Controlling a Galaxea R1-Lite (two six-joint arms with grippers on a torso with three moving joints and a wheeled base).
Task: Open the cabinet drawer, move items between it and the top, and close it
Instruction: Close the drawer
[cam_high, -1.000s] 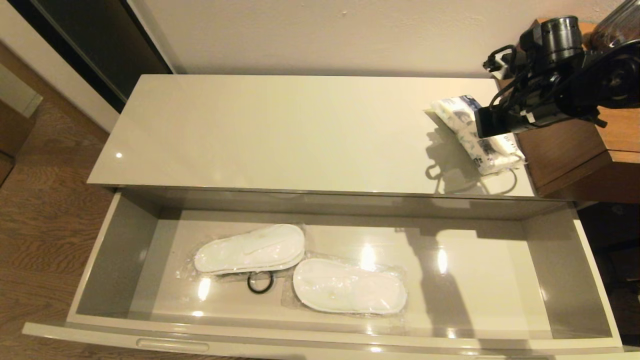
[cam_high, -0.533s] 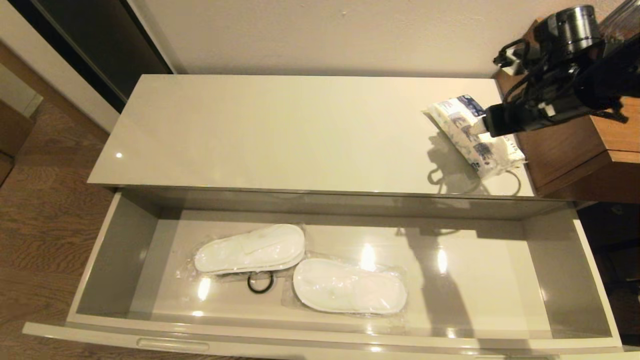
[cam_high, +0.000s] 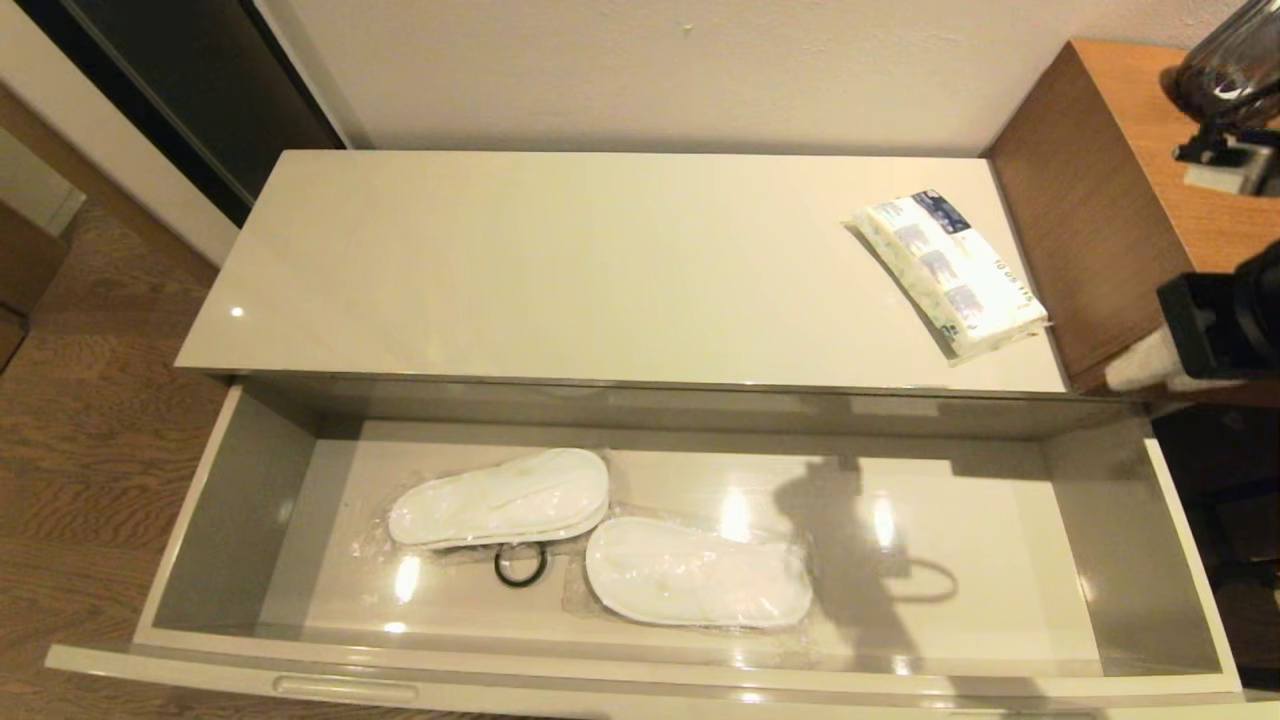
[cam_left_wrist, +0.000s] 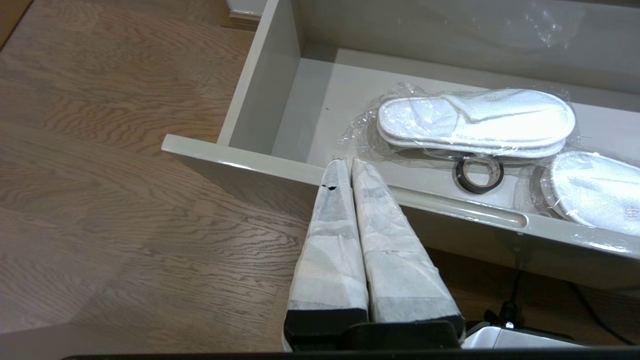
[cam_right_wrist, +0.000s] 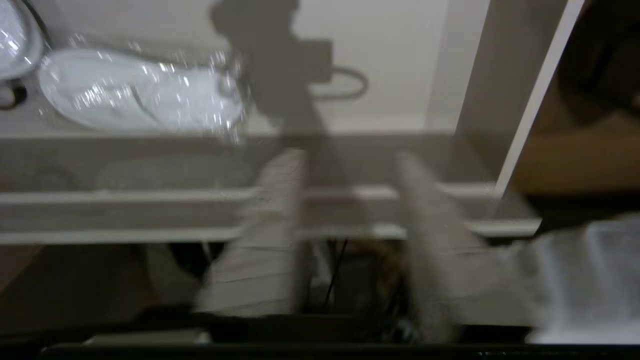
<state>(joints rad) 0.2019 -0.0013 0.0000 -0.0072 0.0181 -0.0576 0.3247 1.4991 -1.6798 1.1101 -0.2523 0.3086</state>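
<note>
The cabinet drawer (cam_high: 640, 684) stands pulled wide open. Inside it lie two wrapped white slippers, one (cam_high: 500, 497) left of centre and another (cam_high: 697, 572) beside it. The tissue pack (cam_high: 950, 272) lies alone at the right end of the top (cam_high: 600, 260). My right gripper (cam_right_wrist: 350, 155) is open and empty, off the drawer's right front corner; one of its fingers (cam_high: 1150, 364) shows at the head view's right edge. My left gripper (cam_left_wrist: 348, 162) is shut and empty, just outside the drawer front (cam_left_wrist: 260, 167) near its left end. It is out of the head view.
A small black ring (cam_high: 520, 566) lies in the drawer between the slippers. The taller brown wooden unit (cam_high: 1090, 200) with a dark vase (cam_high: 1235, 60) adjoins the cabinet's right end. Wood floor (cam_high: 80, 450) lies to the left.
My right arm has drawn off the tissue pack, swinging right and toward the drawer's front corner. The pack now lies free on the top. The slippers have not moved.
</note>
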